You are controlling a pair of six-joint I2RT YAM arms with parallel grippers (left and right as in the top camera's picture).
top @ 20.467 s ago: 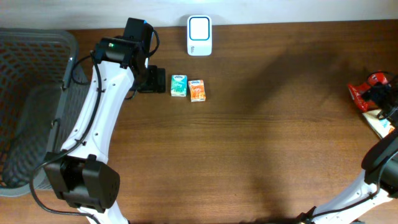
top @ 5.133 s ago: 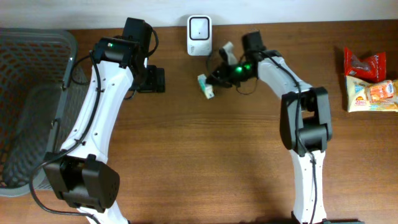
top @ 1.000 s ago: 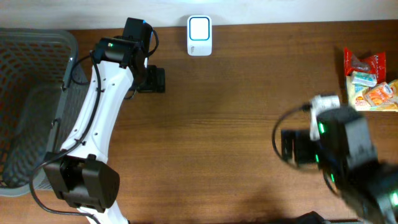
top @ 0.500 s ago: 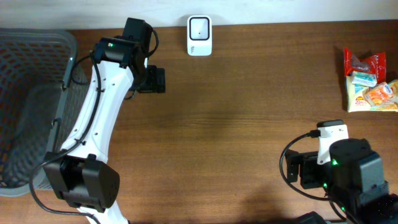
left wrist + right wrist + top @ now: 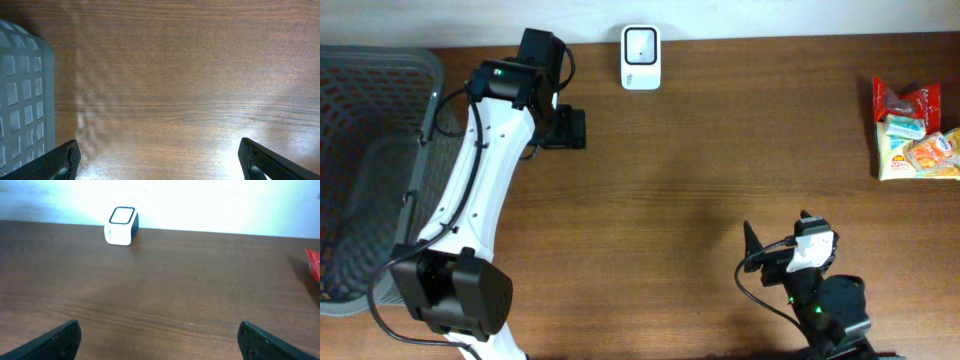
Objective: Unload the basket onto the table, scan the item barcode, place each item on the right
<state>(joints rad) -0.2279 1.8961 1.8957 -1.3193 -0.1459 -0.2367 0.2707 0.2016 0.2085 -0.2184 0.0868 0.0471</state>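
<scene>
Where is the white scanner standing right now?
In the overhead view the scanner stands at the far edge of the table, right of the left pincer, far from the snack packets.

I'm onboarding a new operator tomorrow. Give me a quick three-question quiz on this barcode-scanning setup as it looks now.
1. True or false: the left hand is holding a packet.
2. The white scanner stands on the table: A) at its far edge; B) at its near edge; C) in its middle.
3. On which side of the robot does the snack pile lie?
Key: 1 false; 2 A; 3 right.
</scene>
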